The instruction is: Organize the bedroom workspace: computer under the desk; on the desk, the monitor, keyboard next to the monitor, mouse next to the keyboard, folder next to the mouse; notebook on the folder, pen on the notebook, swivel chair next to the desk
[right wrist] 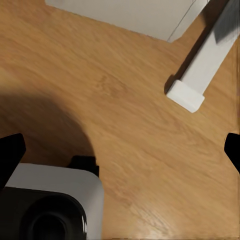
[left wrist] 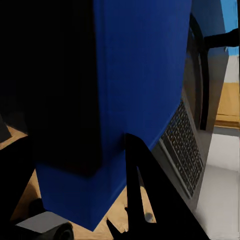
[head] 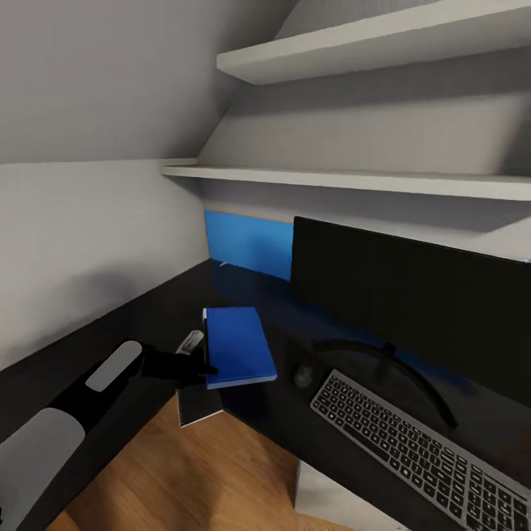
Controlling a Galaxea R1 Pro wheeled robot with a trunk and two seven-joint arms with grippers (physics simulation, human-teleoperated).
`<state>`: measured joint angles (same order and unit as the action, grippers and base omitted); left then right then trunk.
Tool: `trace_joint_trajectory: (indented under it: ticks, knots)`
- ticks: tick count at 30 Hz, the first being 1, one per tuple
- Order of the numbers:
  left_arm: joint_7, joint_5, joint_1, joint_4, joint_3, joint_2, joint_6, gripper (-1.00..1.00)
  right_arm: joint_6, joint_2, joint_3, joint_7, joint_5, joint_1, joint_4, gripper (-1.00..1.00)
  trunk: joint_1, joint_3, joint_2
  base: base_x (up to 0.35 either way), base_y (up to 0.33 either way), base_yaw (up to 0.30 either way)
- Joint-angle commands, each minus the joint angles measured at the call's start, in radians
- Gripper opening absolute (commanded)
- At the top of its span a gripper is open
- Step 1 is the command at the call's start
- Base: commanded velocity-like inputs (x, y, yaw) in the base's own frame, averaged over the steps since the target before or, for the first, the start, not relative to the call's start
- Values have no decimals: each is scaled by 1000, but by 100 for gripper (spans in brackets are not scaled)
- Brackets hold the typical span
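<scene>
Left arm at the black desk, blue folder in its grip.

The left gripper (head: 200,366) is closed on the near-left edge of the folder (head: 238,345), which lies over the desk (head: 110,324) beside the mouse (head: 303,375); the keyboard (head: 428,450) lies in front of the monitor (head: 420,295). A blue wall panel (head: 247,243) runs behind, under two white shelves (head: 354,179) and a sloped ceiling. The right wrist view looks down on wooden floor (right wrist: 120,95) and a white desk leg (right wrist: 200,75); the right gripper's (right wrist: 120,147) fingertips sit far apart, open.
</scene>
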<state>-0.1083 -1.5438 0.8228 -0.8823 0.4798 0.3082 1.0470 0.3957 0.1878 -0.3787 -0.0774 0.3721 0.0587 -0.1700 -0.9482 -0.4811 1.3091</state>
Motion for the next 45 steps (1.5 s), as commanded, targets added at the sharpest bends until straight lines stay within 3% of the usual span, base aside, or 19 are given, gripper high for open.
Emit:
trace_joint_trajectory:
  ticks: [1,8,9,10,12,14,17,21,28,35,45]
  knots:
    - [5,-15,-11,-2,4,14,0,-100,4,1,-4,-7,9,-1,1,100,0,-1,1,0,0,-300]
    - [102,2,-24,1,23,94,0,-100,5,3,-3,-8,7,-3,1,100,0,2,1,0,0,-300]
    - [134,25,-20,2,25,104,0,-100,5,4,-3,-8,7,-3,1,100,0,3,1,0,0,-300]
    - [186,74,-11,7,27,113,0,-100,6,4,-3,-8,7,-3,1,100,0,3,1,0,0,-300]
    - [235,123,-5,27,28,115,0,-100,12,4,-3,-9,7,-4,1,100,0,4,1,0,0,-300]
    - [259,152,-5,39,30,115,0,-100,15,4,-3,-9,7,-4,1,100,0,5,1,0,0,-289]
    - [288,235,-8,54,31,112,0,-100,18,5,-3,-9,7,-4,19,100,0,5,1,0,0,-161]
    - [301,281,-28,57,25,109,0,-100,20,2,-3,-8,8,-5,39,100,0,5,1,0,0,-53]
    - [304,304,-42,59,23,103,0,-100,22,2,-2,-7,14,-5,47,100,0,5,1,13,20,-9]
    - [302,307,-43,69,23,101,0,-100,23,-5,-1,-7,15,-5,47,100,0,5,1,146,190,-3]
    - [300,306,-43,72,18,98,-33,-100,25,-4,-2,-7,11,-5,48,100,0,5,1,28,19,-209]
